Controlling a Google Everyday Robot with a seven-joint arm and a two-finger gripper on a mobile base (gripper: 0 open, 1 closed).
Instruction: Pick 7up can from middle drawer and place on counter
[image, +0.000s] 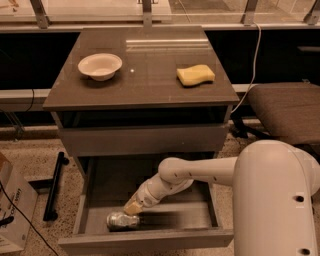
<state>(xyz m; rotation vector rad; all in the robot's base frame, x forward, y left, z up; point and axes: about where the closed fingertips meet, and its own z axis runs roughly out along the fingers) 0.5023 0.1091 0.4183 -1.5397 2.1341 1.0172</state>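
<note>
The 7up can, silvery, lies on its side near the front left of the open middle drawer. My gripper reaches down into the drawer from the right, its tip just above and behind the can, touching or nearly touching it. The white arm stretches across the drawer from my body at the lower right. The counter is the glossy dark top of the cabinet above.
A white bowl sits at the counter's left and a yellow sponge at its right. A brown chair stands to the right. A cardboard box and a black bar are on the floor at left.
</note>
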